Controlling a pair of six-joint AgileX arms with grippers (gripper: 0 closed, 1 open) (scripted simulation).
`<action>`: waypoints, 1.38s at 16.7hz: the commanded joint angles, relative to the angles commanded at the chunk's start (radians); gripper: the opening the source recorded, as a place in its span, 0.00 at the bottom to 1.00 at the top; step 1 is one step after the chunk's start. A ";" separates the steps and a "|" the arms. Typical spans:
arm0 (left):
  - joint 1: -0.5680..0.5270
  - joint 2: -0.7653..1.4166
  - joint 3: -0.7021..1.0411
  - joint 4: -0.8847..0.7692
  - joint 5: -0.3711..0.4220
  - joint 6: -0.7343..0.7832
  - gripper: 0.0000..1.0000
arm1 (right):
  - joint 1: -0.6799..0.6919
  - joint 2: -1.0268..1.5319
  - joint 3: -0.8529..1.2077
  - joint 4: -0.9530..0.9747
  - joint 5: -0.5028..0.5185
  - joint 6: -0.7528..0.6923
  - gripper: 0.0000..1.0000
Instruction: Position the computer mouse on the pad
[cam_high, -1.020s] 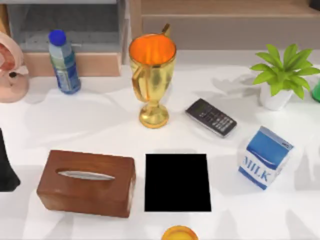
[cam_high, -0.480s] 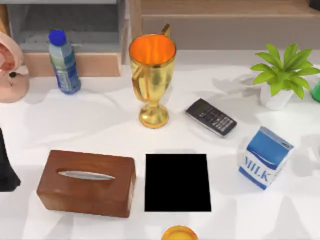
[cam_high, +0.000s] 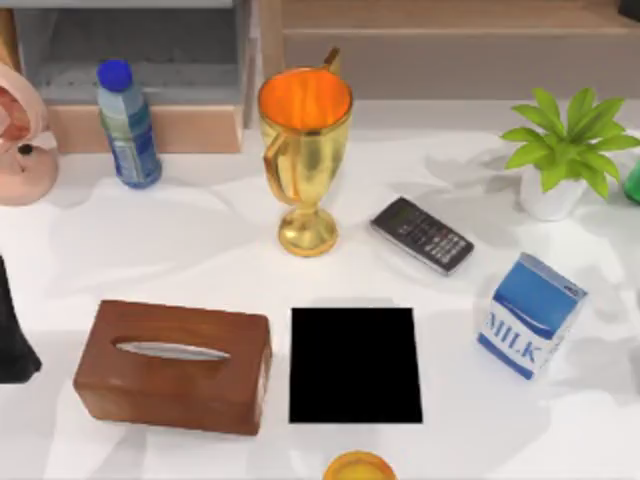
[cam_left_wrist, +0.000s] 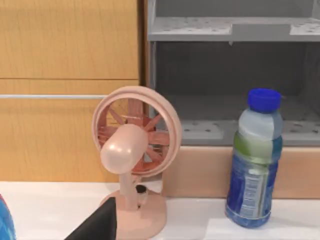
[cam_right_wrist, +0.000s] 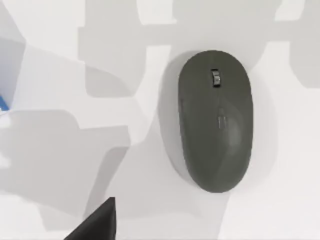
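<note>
Left gripper (cam_left_wrist: 95, 225): only a dark fingertip is showing in the left wrist view, so I cannot tell how far apart its fingers are standing. In the top view a dark piece of the left arm (cam_high: 12, 340) is sitting at the table's left edge, left of the tissue box (cam_high: 172, 365).

Using the pad (cam_high: 355, 365) as landmark, left to right in the top view: pink fan (cam_high: 20, 135) and blue-capped bottle (cam_high: 127, 125) are standing far back-left of it; the tissue box is lying just left of it; the gold trophy cup (cam_high: 303, 150) is standing behind it; a yellow round object (cam_high: 358, 467) is peeking in at the front edge just below it; the keypad phone (cam_high: 422, 234) is lying back-right; the milk carton (cam_high: 530, 315) is sitting to its right; the potted plant (cam_high: 565, 150) is standing far back-right. The pad is lying bare.

Right gripper (cam_right_wrist: 97, 222): again only one dark fingertip is showing, opening unclear, gripping nothing visible. The right wrist view is looking down on the computer mouse (cam_right_wrist: 216, 120), lying flat on the white table (cam_right_wrist: 75, 165), apart from that fingertip.
</note>
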 joint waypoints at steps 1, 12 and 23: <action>0.000 0.000 0.000 0.000 0.000 0.000 1.00 | -0.003 0.075 0.056 -0.047 0.000 -0.017 1.00; 0.000 0.000 0.000 0.000 0.000 0.000 1.00 | -0.018 0.403 0.314 -0.244 0.001 -0.089 1.00; 0.000 0.000 0.000 0.000 0.000 0.000 1.00 | -0.015 0.509 0.082 0.094 0.001 -0.086 1.00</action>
